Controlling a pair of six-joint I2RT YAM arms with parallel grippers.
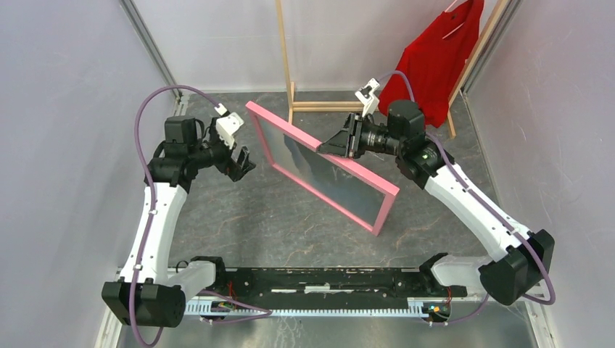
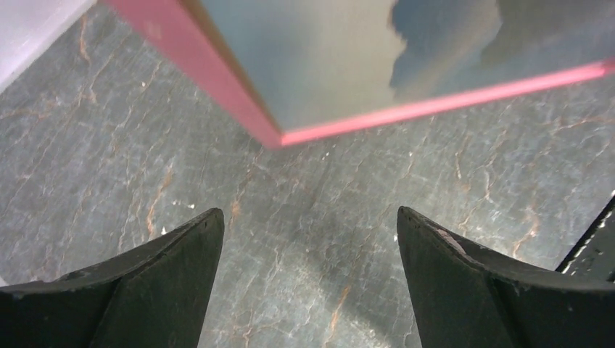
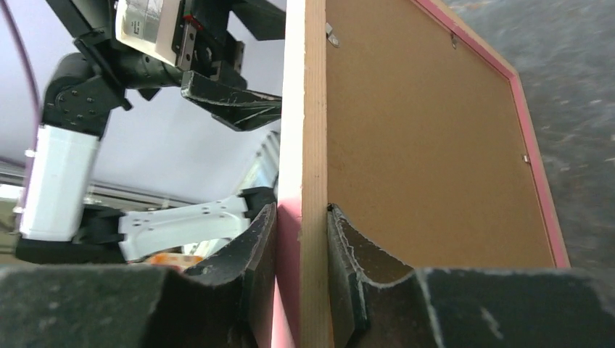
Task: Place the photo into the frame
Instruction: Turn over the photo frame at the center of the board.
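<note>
- Between your two grippers, count one frame point(image 1: 312, 188) and one photo point(image 1: 319, 168), and that is all of the task's things.
- Behind them at the back you have one bare-wood clothes rack point(image 1: 284, 51) with one red shirt point(image 1: 435, 58) hanging on it.
- The frame is the only container here. The photo sits inside its pink border, with blue water and dark mountains showing through the front in the left wrist view.
- Your right gripper point(image 3: 301, 214) is pinching the frame's upper edge. One finger lies on the pink front and the other on the brown backing point(image 3: 428, 145), with the light wood edge running up between them.
- From that grip the frame stands up on edge, leaning, and its long side runs away from the right gripper on both sides.
- You cannot tell from these views whether its lower edge rests on the table point(image 1: 290, 225).
- Your left gripper point(image 1: 243, 163) is spread wide with nothing between its fingers.
- The frame's front faces the left gripper. In the left wrist view one pink corner sits just ahead of the fingertips point(image 2: 207, 221), near but apart, with marbled table in the gap.
- So the photo faces the left gripper, and the backing faces your right wrist camera.
</note>
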